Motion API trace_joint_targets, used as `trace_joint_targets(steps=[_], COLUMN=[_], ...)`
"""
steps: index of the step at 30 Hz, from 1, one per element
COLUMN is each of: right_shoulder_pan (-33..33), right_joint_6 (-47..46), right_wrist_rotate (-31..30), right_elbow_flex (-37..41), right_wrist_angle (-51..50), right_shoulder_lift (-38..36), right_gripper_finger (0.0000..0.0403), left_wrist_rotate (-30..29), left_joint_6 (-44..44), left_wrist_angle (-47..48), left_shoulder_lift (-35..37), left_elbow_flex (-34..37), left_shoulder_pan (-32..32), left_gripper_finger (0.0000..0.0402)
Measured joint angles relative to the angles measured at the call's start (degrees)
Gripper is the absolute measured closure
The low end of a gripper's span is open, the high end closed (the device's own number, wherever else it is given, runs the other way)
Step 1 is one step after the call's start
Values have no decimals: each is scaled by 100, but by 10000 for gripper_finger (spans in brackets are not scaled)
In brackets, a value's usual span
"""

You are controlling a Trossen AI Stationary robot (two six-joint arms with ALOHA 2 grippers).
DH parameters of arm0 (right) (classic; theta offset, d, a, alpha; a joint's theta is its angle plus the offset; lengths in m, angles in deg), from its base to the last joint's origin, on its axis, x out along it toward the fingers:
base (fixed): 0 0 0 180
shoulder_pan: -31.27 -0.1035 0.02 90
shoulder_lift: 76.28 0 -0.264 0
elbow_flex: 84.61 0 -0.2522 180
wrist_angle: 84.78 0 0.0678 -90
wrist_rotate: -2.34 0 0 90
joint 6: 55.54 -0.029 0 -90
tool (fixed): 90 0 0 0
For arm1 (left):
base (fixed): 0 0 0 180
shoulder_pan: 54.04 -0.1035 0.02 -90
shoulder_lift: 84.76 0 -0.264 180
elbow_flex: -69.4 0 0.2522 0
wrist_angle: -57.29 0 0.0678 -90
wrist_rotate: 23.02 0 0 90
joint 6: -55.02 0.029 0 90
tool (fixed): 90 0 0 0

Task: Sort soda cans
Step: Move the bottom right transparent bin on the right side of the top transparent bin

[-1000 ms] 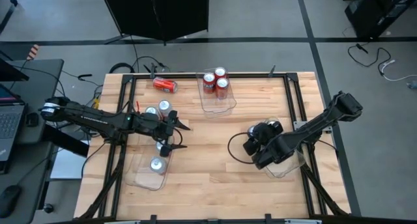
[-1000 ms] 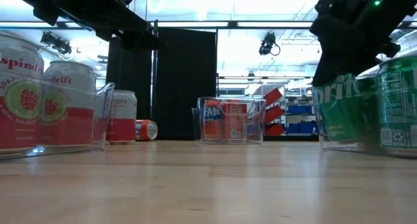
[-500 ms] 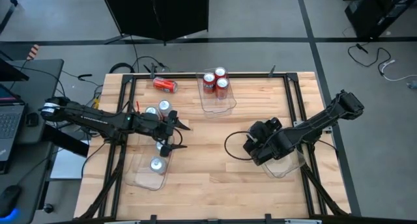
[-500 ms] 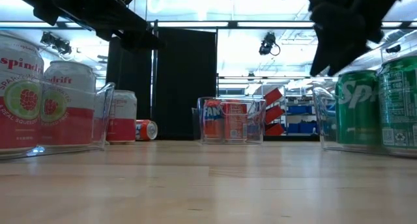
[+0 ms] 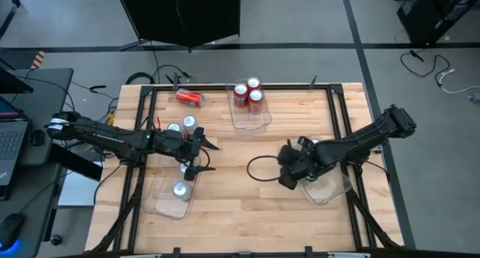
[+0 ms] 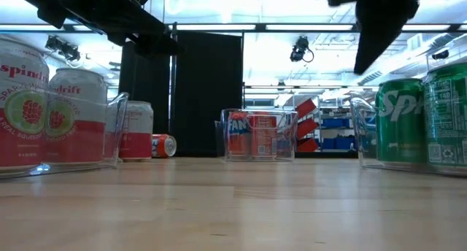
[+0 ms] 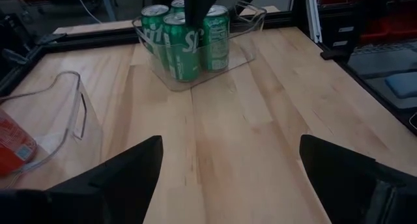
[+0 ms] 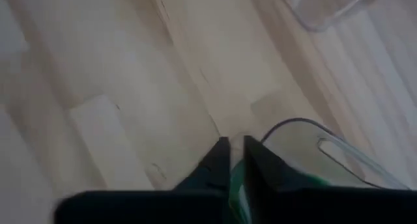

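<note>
With the green Sprite cans (image 7: pixel 186 38) already standing in the right-hand clear bin (image 7: pixel 246 49), the empty right gripper (image 8: pixel 236 160), fingers pinched together, should lift well clear of the bin rim, while the left gripper (image 7: pixel 228 165) hovers wide open over the left bin (image 5: pixel 171 199).

I see green cans (image 7: pixel 187 43) with white lettering in a clear bin (image 7: pixel 242 49). The red cans (image 5: pixel 248 94) in the middle clear bin (image 5: pixel 251 121) have silver tops, and one red can (image 5: pixel 190 98) lies apart. The white cans (image 6: pixel 44 112) carry red bands and a pink-and-green fruit motif. The table (image 5: pixel 247 190) is pale wood with a black frame (image 5: pixel 142 108).
</note>
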Motion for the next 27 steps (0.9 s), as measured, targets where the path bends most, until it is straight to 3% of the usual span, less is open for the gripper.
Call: trace_joint_targets(steps=[8,14,18,23,27], right_shoulder_pan=[729,1283,1640,1696,1304], right_joint_6=[595,637,843,1646,1888], right_wrist_rotate=[368,69,-423,-506,151], right_elbow_flex=[-1,6,9,-175,-284], right_wrist_angle=[73,-197,-297,-190,-120], right_shoulder_lift=[744,953,824,334,-196], right_gripper_finger=[385,399,402,402,402], left_wrist_rotate=[0,0,0,-1,-2], left_joint_6=[21,19,20,21,21], left_wrist_angle=[26,86,101,106,108], left_shoulder_lift=[0,0,0,0,0], left_elbow_flex=[0,0,0,0,0], left_shoulder_pan=[0,0,0,0,0], left_gripper_finger=[39,39,39,39,39])
